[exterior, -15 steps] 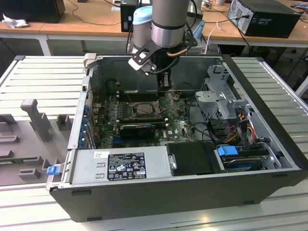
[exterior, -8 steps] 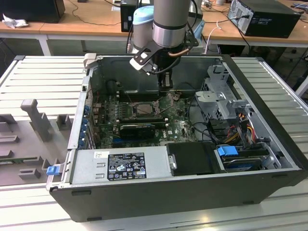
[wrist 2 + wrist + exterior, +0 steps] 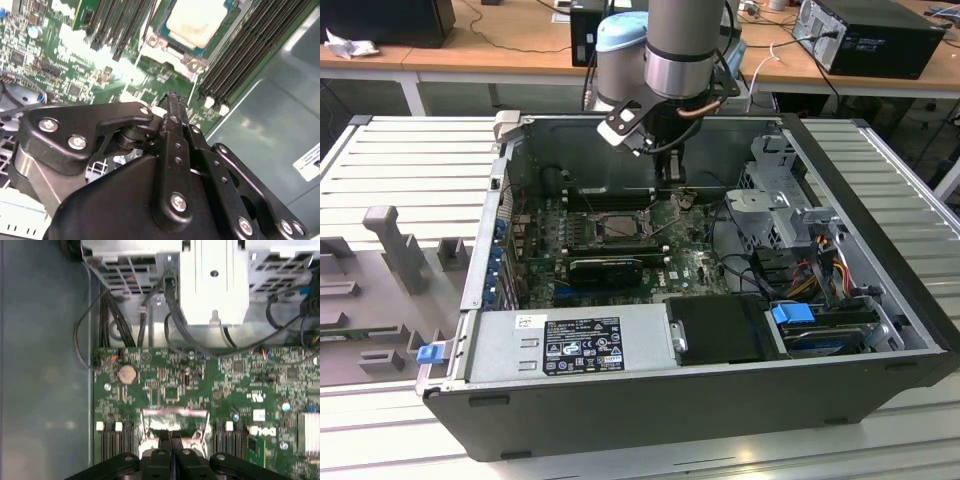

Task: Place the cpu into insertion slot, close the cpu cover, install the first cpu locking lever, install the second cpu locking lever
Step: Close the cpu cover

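The cpu (image 3: 195,20), a square chip with a pale silver top, lies in the insertion slot (image 3: 620,226) on the green motherboard. In the exterior view my gripper (image 3: 672,190) hangs inside the open computer case, just to the slot's right. Its black fingers (image 3: 172,115) are shut against each other with nothing between them. In the first wrist view the gripper (image 3: 171,440) sits over a shiny silver frame, the cpu cover (image 3: 175,413). I cannot tell whether the cover lies flat or stands raised.
Long black memory slots (image 3: 250,50) flank the socket. A black card (image 3: 605,268) lies in front of it. A silver drive cage (image 3: 780,190) and cables (image 3: 820,260) stand on the exterior view's right. The power supply (image 3: 570,345) fills the near side.
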You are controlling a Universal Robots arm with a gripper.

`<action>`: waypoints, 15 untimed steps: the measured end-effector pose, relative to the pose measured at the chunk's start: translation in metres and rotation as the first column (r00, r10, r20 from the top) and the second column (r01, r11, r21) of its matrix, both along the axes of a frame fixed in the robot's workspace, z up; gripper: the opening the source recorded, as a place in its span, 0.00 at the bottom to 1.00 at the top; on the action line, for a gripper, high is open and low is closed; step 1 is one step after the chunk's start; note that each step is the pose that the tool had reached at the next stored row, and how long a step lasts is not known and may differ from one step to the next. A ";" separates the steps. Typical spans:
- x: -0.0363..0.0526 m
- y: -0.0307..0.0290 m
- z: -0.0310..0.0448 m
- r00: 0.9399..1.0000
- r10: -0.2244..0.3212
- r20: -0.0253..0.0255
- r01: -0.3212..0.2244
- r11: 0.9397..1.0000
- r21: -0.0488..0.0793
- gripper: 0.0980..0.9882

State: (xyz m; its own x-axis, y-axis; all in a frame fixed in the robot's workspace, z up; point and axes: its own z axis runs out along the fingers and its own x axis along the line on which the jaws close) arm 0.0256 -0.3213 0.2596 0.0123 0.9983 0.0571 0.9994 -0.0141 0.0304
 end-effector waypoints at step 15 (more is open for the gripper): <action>0.0386 0.0001 -0.0072 1.000 0.006 -0.006 -0.006 1.000 0.000 0.01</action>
